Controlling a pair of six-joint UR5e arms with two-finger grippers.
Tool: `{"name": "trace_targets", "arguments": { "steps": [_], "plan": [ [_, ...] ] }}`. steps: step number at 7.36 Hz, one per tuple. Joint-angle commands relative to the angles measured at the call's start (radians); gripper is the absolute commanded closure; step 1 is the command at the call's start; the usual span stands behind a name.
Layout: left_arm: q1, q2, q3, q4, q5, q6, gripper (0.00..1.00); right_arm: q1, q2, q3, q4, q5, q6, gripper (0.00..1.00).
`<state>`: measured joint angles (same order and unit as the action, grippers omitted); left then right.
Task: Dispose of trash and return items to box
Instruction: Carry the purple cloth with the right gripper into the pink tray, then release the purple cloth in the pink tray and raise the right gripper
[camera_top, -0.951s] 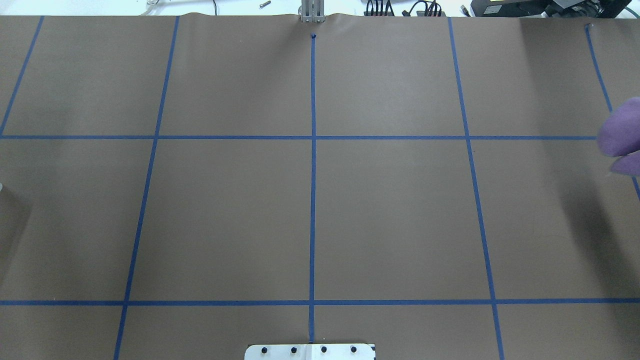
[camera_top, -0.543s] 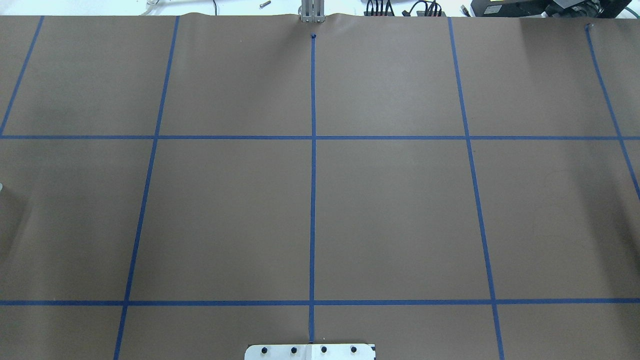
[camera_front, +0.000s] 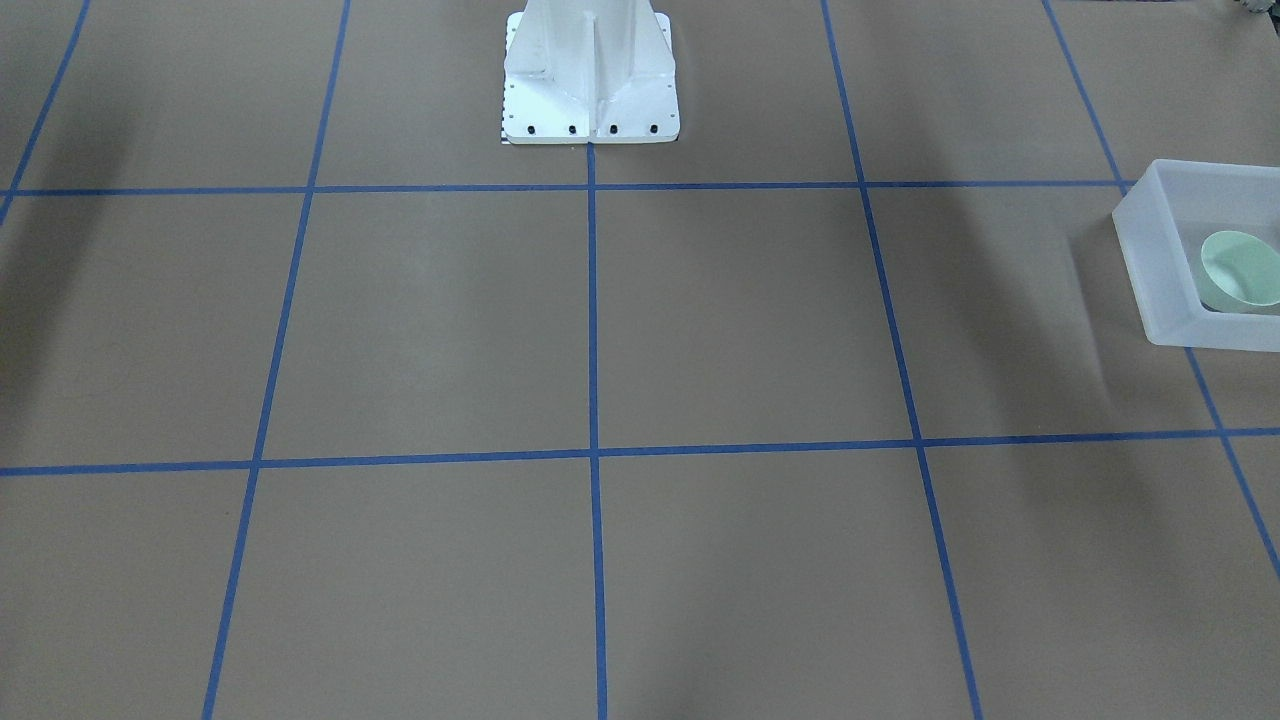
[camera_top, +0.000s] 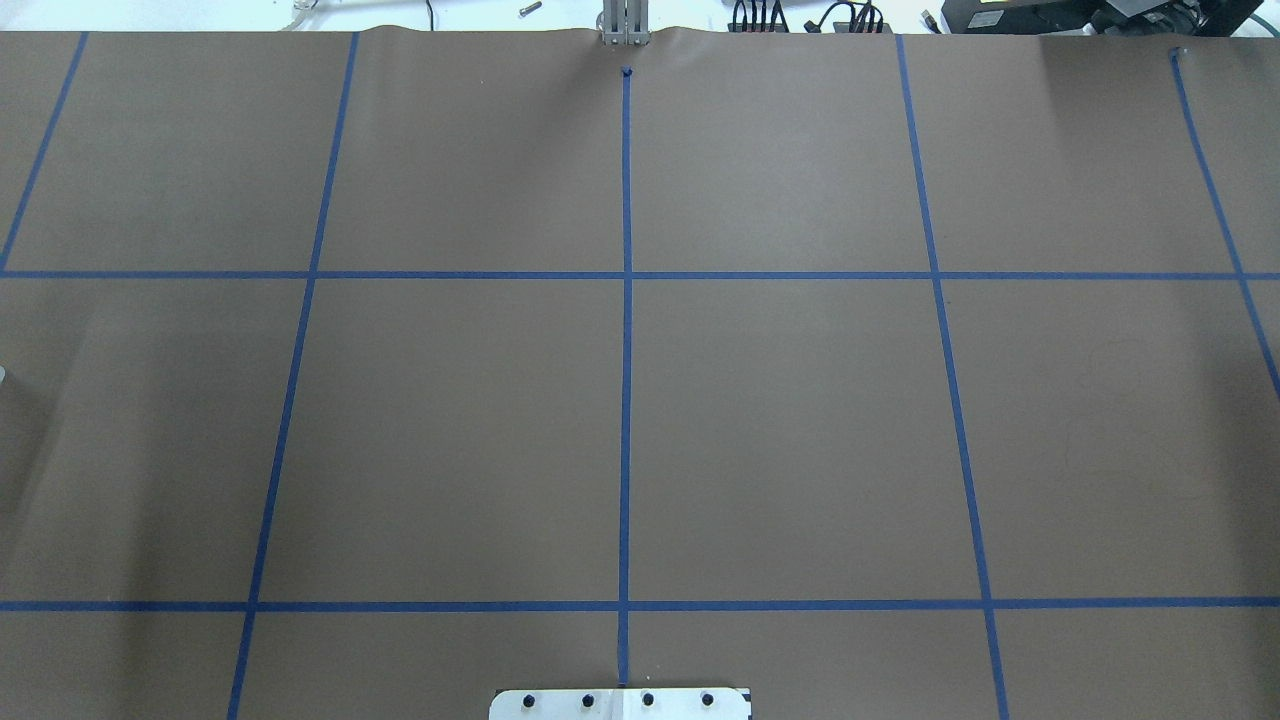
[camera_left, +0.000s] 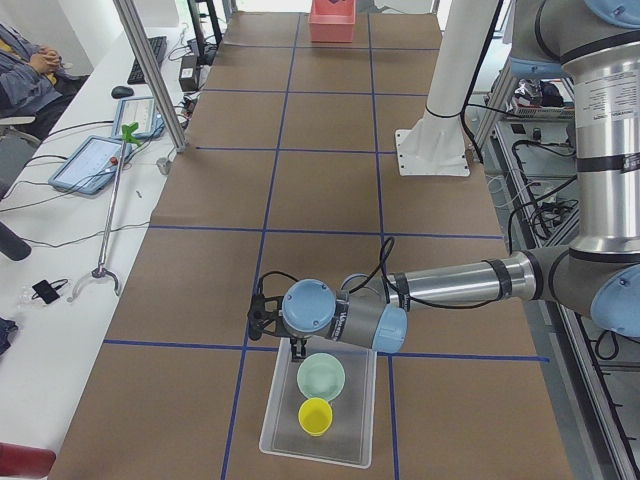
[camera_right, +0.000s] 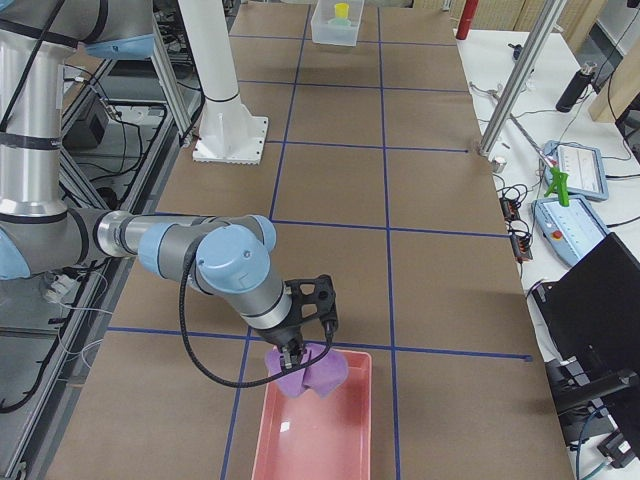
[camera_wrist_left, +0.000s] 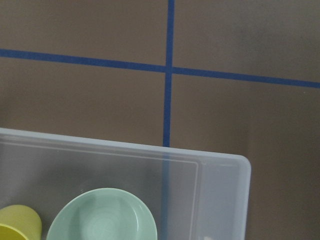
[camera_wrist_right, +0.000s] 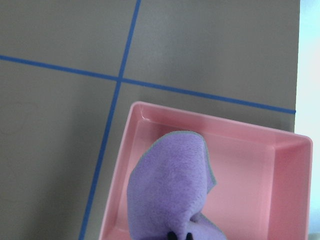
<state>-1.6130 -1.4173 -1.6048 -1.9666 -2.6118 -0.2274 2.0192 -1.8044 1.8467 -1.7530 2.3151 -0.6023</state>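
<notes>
The frosted box (camera_left: 283, 420) stands at the table's left end; it also shows in the front-facing view (camera_front: 1150, 260) and the left wrist view (camera_wrist_left: 220, 170). The mint-green bowl (camera_left: 321, 377) and the yellow cup (camera_left: 317, 416) sit inside it, side by side, and both show in the left wrist view: cup, bowl. My left gripper (camera_left: 296, 347) hangs over the box's near wall; I cannot tell if it is open. My right gripper (camera_wrist_right: 180, 235) is shut on a purple cloth (camera_wrist_right: 170, 190) and holds it over a pink tray (camera_wrist_right: 260, 170).
The white pedestal base (camera_front: 590, 100) stands at the robot's side of the table, mid-width. The pink tray (camera_right: 330, 440) lies at the table's right end. Tablets, cables and a grabber tool lie on the operators' bench (camera_left: 90, 160). A person sits at far left (camera_left: 30, 70).
In the overhead view the purple cloth, at the right edge one second ago, has moved out of view to the right. Nothing else has changed there.
</notes>
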Motion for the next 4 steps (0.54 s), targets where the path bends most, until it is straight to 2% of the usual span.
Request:
{"name": "trace_targets", "arguments": {
  "steps": [1,4],
  "plan": [
    [0.002,-0.032,-0.009,0.000,0.016,-0.029,0.02,0.015,-0.004,-0.185,0.112,-0.017,-0.085,1.00],
    [-0.001,-0.043,-0.012,-0.001,0.036,-0.029,0.02,0.004,0.095,-0.407,0.242,-0.014,-0.060,1.00]
  ]
}}
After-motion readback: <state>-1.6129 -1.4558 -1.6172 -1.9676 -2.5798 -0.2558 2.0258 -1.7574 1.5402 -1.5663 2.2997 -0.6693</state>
